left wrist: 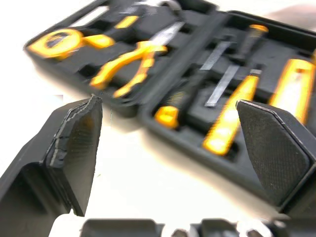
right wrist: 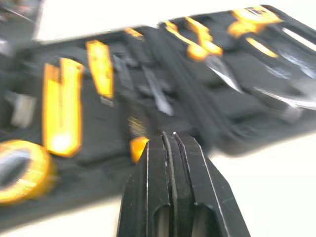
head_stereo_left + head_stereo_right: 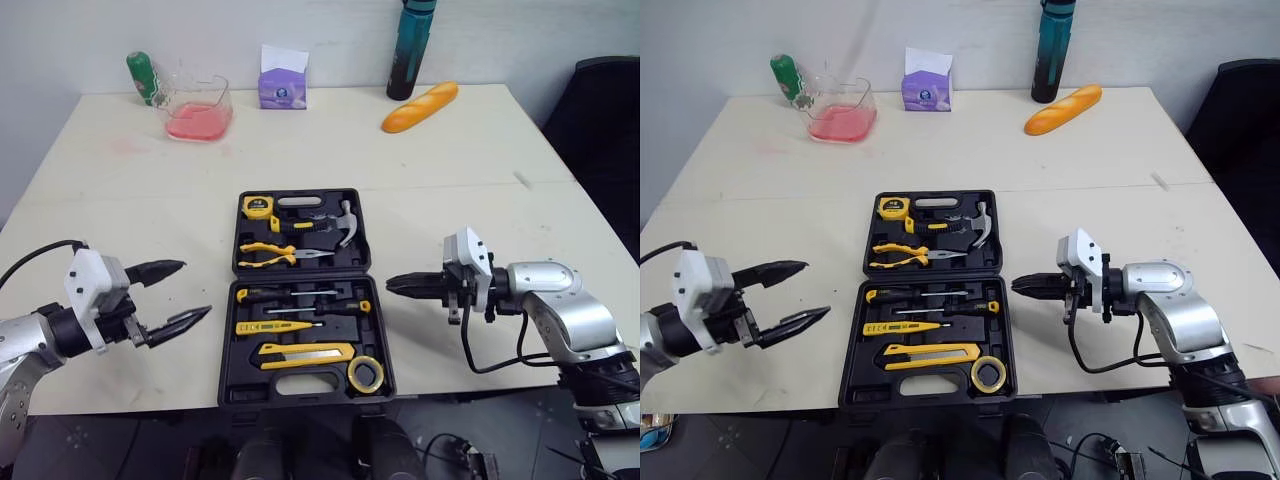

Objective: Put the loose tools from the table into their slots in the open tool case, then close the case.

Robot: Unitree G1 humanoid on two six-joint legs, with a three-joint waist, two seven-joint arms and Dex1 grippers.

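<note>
Pale table (image 3: 120,190) against a white wall. At lower centre a black tool case (image 3: 300,275) lies open and flat. Its upper half holds one tape measure (image 3: 258,206), one hammer (image 3: 335,225) and one pair of pliers (image 3: 275,253). Its lower half holds two screwdrivers (image 3: 285,294), one yellow pen-shaped tool (image 3: 275,327), one utility knife (image 3: 305,352) and one roll of tape (image 3: 366,374).

At lower left, the left claw (image 3: 197,288) hovers beside the case, its fingers spread wide and holding nothing. At lower right, the right claw (image 3: 392,285) points at the case's right edge, its fingers pressed together and holding nothing.

Along the top edge stand a green can (image 3: 143,78), a clear tub (image 3: 197,108) of pink liquid, a purple tissue pack (image 3: 283,80), a dark bottle (image 3: 410,50) and a bread loaf (image 3: 420,106).
</note>
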